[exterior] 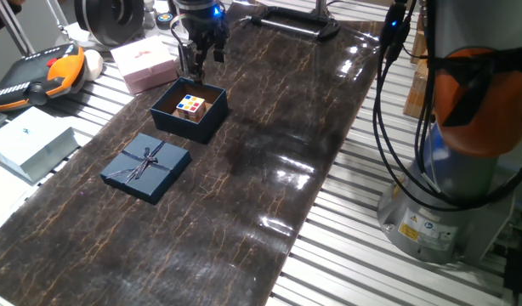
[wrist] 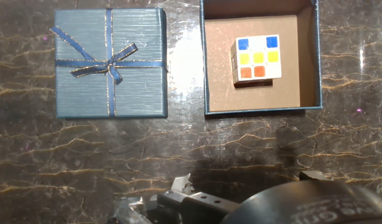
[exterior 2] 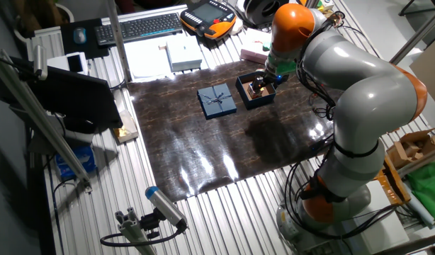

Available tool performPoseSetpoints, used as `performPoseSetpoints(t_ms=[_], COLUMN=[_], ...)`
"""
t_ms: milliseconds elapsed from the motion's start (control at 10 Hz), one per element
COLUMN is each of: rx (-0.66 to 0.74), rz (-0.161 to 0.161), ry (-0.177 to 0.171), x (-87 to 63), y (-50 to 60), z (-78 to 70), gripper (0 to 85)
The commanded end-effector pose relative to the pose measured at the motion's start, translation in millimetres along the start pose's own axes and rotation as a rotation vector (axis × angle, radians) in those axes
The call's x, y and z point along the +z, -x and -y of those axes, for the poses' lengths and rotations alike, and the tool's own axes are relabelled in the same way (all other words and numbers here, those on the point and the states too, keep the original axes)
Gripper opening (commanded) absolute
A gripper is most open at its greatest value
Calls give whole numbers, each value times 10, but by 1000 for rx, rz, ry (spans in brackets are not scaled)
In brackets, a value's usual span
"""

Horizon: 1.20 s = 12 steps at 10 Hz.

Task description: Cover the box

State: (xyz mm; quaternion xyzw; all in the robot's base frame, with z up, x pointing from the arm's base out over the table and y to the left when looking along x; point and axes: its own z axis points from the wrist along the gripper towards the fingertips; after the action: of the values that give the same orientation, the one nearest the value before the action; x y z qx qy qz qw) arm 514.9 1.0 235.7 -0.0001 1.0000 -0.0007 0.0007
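The box [exterior: 186,126] is dark navy, open-topped, and stands on the dark marbled mat; in the hand view its wall [wrist: 203,68] frames a brown floor. A small colour cube [exterior: 191,105] [wrist: 256,58] lies inside it. The flat navy lid [exterior: 146,166] [wrist: 110,62] with a ribbon bow lies bow-up on the mat just beside the box, apart from it. My gripper [exterior: 199,66] hangs over the box's far edge, fingers wide apart and holding nothing. In the other fixed view the box [exterior 2: 256,98], lid [exterior 2: 217,100] and gripper [exterior 2: 270,76] sit at the mat's far side.
A pale pink box [exterior: 144,64] stands just behind the navy box. Off the mat's left side are a white flat box [exterior: 31,140] and an orange teach pendant [exterior: 36,75]. The arm's base [exterior: 448,195] and cables occupy the right.
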Motion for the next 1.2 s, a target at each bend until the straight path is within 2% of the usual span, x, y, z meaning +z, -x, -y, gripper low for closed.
performPoseSetpoints(t_ms=[0, 900, 1100], rx=[47, 49, 59], rz=[-3, 0, 10], ry=[-42, -38, -43], x=[-2, 15, 53], y=[0, 9, 5], z=[1, 3, -58], gripper=[7, 7, 7])
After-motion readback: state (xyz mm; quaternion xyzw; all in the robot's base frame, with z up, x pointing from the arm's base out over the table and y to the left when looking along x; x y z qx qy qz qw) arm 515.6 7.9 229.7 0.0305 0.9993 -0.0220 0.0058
